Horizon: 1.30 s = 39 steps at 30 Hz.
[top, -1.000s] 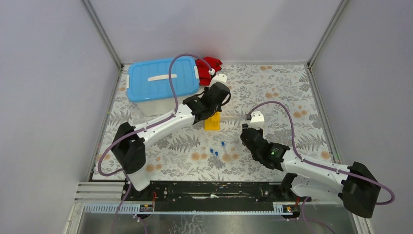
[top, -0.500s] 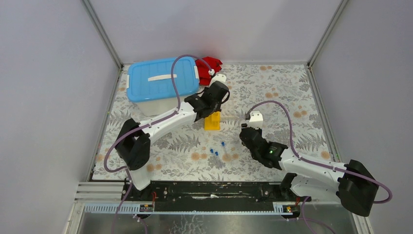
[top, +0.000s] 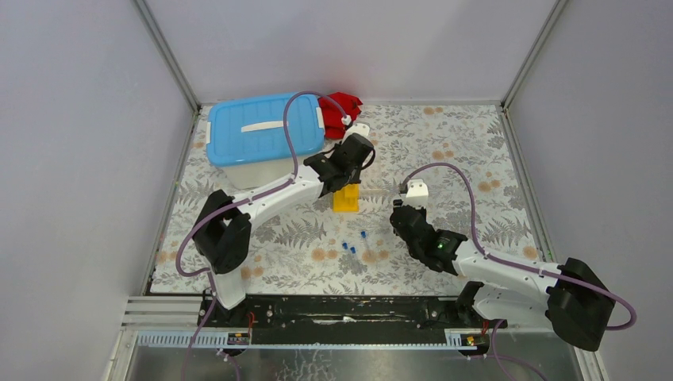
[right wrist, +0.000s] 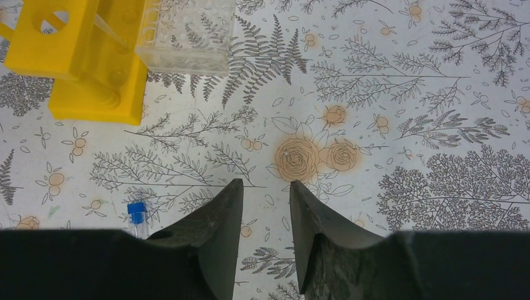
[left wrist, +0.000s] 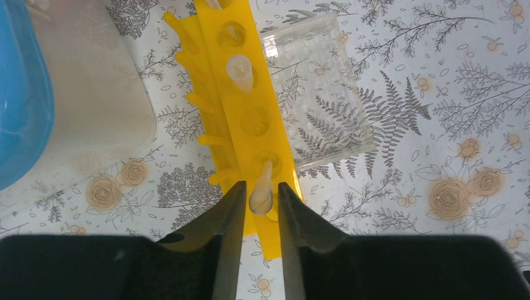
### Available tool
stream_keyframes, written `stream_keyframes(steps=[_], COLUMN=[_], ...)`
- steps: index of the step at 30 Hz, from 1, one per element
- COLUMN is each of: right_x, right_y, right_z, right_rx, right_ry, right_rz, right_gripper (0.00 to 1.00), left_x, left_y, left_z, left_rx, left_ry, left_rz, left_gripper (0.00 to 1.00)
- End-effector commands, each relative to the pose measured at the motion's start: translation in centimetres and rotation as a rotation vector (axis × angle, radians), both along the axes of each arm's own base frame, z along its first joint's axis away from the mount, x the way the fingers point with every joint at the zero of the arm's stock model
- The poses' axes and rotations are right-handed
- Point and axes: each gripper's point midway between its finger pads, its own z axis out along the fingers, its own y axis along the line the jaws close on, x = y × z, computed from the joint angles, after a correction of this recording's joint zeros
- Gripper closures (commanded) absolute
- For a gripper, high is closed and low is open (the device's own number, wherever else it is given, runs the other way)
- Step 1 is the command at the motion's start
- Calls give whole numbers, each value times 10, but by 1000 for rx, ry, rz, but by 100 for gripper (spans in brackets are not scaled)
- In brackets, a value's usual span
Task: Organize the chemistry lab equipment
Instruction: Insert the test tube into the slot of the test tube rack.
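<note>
The long yellow holed rack (left wrist: 250, 119) lies on the floral mat, also in the top view (top: 345, 198) and the right wrist view (right wrist: 75, 56). My left gripper (left wrist: 260, 190) is over its near end, jaws narrowly open either side of a clear tube (left wrist: 261, 187) standing in a hole, with a thin gap each side. A second clear tube (left wrist: 240, 70) stands further along. The clear tube holder (left wrist: 319, 106) lies beside the rack. Blue-capped tubes (top: 351, 248) lie loose on the mat. My right gripper (right wrist: 262, 194) is open and empty. The black wire ring stand is out of view.
The white blue-lidded tub (top: 262, 131) (left wrist: 69, 106) stands at the back left, close to the rack. A red object (top: 343, 103) lies to the right of it. One blue-capped tube (right wrist: 136, 212) lies just left of my right fingers. Grey walls enclose the mat.
The left arm's elbow has shifted slightly right while its gripper stays over the rack. The right arm has edged a little to the left.
</note>
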Motion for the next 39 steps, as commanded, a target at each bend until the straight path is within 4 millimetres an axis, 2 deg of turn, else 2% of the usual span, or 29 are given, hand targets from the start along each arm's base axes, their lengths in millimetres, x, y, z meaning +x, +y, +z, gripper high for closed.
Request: stream_keyframes(steps=[1, 3, 8, 15, 18, 21, 23, 30, 34, 39], right_x=[9, 9, 10, 8, 7, 10, 13, 45, 74, 108], right_y=[9, 9, 8, 3, 3, 6, 9, 18, 22, 28], right_z=[14, 14, 15, 18, 17, 18, 21, 27, 28, 18], right_rx=[43, 44, 38, 23, 32, 39, 41, 34, 101, 136], right_ry=[-30, -32, -29, -19, -12, -8, -13, -14, 0, 49], right_rz=[2, 0, -6, -21, -32, -41, -49, -91, -108, -89], right_gripper=[60, 59, 58, 55, 51, 41, 40, 39, 40, 42], left_x=[11, 11, 11, 2, -6, -17, -24, -52, -70, -88], left_y=[-5, -5, -5, 2, 10, 20, 27, 53, 66, 73], left_z=[6, 8, 21, 53, 69, 83, 90, 100, 92, 78], left_rx=[-38, -42, -61, -128, -161, -199, -220, -283, -313, -365], left_ry=[-28, -30, -44, -82, -103, -122, -131, -149, -136, -119], left_rz=[12, 15, 20, 38, 49, 66, 75, 102, 113, 121], left_gripper=[63, 57, 50, 45, 44, 41, 39, 31, 31, 31])
